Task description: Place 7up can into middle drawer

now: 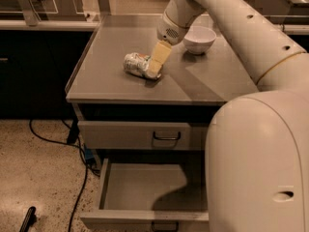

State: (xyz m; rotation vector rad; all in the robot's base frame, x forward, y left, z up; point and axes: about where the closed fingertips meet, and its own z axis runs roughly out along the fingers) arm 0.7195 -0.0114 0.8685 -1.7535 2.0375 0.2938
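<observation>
The 7up can (137,64) lies on its side on the grey cabinet top (106,76), dented, silvery-white with green and red marks. My gripper (157,64) reaches down from the upper right and its tan fingers (159,57) sit at the can's right end, touching or nearly so. The middle drawer (145,192) stands pulled open below, its flat grey floor bare; its black handle (164,224) shows at the bottom edge. My arm's large white body covers the drawer's right part.
A white bowl (199,39) stands on the top, right of the gripper. The upper drawer front (135,135) with black handle (166,137) is closed. Black cables (58,141) trail over the speckled floor at the left. A glass railing runs behind the cabinet.
</observation>
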